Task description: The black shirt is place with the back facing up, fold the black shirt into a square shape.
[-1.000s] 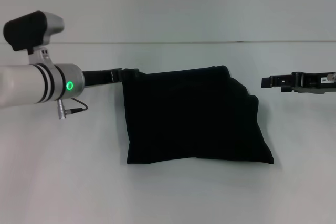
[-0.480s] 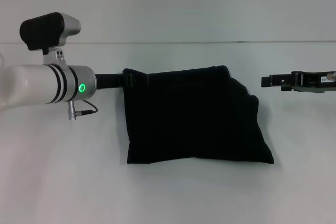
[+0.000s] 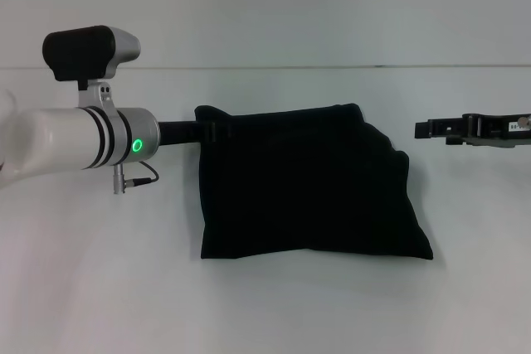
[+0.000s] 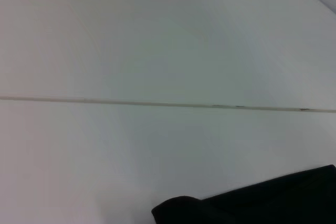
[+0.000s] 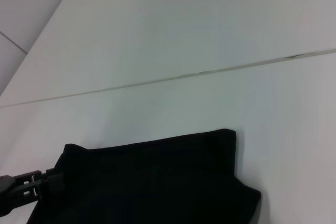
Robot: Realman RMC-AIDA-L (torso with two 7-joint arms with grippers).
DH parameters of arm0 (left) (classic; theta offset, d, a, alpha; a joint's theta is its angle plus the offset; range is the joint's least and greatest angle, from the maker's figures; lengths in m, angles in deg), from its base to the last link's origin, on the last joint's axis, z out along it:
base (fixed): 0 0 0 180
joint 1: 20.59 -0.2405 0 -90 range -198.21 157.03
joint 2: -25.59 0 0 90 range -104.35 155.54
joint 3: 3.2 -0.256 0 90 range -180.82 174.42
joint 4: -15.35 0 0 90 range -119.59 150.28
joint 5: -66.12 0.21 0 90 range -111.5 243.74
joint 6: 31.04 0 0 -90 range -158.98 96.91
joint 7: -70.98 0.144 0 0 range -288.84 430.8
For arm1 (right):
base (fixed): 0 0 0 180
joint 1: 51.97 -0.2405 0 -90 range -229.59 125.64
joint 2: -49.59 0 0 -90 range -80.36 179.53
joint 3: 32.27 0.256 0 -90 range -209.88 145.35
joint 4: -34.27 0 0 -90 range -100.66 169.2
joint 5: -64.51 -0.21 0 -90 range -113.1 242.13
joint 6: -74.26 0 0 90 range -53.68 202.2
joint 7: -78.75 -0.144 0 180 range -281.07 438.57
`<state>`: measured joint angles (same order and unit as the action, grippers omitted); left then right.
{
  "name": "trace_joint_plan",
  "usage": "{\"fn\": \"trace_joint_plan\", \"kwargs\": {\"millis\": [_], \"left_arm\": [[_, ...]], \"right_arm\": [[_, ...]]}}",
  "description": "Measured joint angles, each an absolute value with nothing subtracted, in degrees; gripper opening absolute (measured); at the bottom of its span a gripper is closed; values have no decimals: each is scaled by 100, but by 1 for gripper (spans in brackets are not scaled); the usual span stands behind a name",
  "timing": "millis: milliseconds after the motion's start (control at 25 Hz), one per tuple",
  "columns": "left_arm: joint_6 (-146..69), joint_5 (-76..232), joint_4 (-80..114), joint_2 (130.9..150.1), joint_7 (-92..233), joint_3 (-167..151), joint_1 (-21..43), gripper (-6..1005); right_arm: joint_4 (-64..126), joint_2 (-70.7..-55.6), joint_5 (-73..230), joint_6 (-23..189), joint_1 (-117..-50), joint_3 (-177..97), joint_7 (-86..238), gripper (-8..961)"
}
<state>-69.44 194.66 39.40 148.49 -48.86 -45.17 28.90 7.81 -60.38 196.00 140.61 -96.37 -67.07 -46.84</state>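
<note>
My left gripper [image 3: 214, 128] at the folded black shirt [image 3: 307, 184] far-left corner, grip unreadable | my right gripper [image 3: 431, 129] off right, apart, spread unreadable

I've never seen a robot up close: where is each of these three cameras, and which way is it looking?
Head view: on the head, looking down at the black shirt; shows left pincer and right pincer.
Left wrist view: looks across the table; only a shirt corner.
Right wrist view: faces the shirt; shows the left pincer.
All share the shirt.
</note>
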Motion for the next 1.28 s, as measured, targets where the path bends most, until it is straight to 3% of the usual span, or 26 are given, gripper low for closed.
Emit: {"fn": "trace_joint_plan", "kwargs": {"millis": [560,880,1280], "left_arm": [[-6856,19467,3935,14854,-4878,-4524,2986,99],[-6872,19470,3949,14803,-4887,-4536,3222,32],[-6820,19482,3913,14759,-4884,-4539,3329,39]], "right_arm": [[781,-6073,19591,14055,-9604,-6705,-4531,821],[782,-6131,19566,13932,-9582,-6659,-4398,820],[782,-6161,19564,13856,-9588,-6697,-4385,819]]}}
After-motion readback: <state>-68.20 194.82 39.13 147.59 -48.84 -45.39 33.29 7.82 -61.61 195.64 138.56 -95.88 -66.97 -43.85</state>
